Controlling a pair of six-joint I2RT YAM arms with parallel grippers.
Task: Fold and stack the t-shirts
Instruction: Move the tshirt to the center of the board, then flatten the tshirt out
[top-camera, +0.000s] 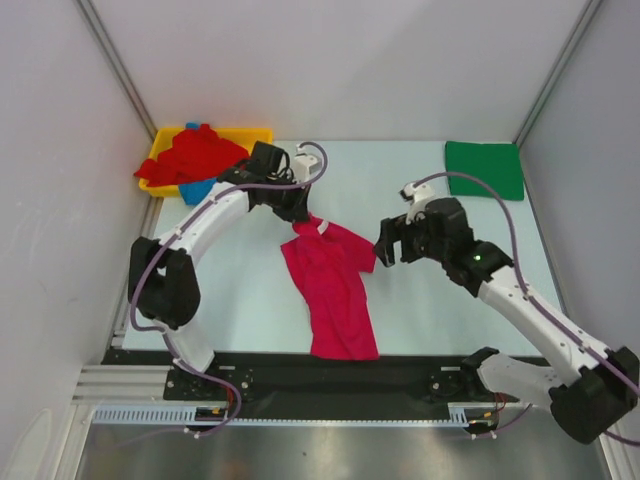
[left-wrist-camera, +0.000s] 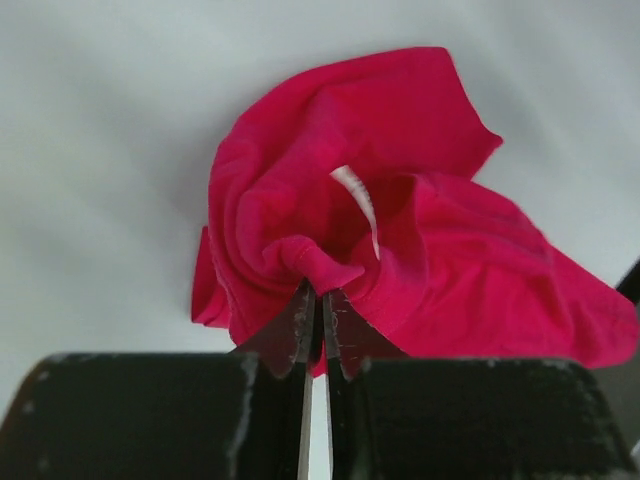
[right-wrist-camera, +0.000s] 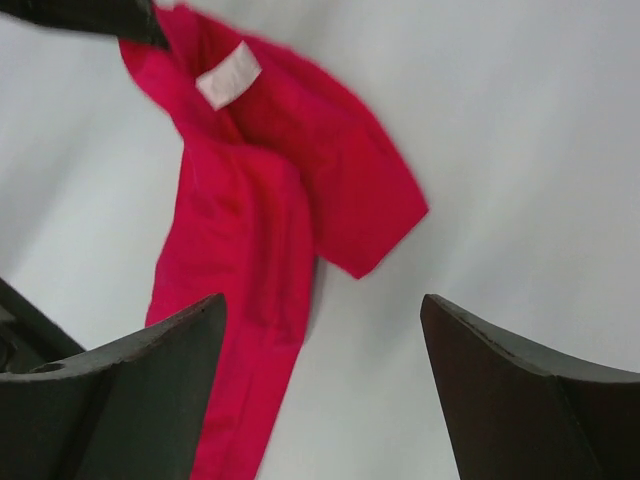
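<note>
Magenta shirt: long axis far-to-near; left gripper pinches its far end; right gripper, jaws apart, just right of it.

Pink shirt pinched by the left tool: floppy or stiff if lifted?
Likely floppy: the pink shirt bunches and sags from the left tool. Probably light, since a small pinch raises its collar end. Pushed, it would likely wrinkle, not slide whole.

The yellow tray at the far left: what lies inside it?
A red t-shirt is heaped in the yellow tray, spilling over its rim. A blue t-shirt peeks out beneath it. Anything deeper under the red cloth is covered.
</note>
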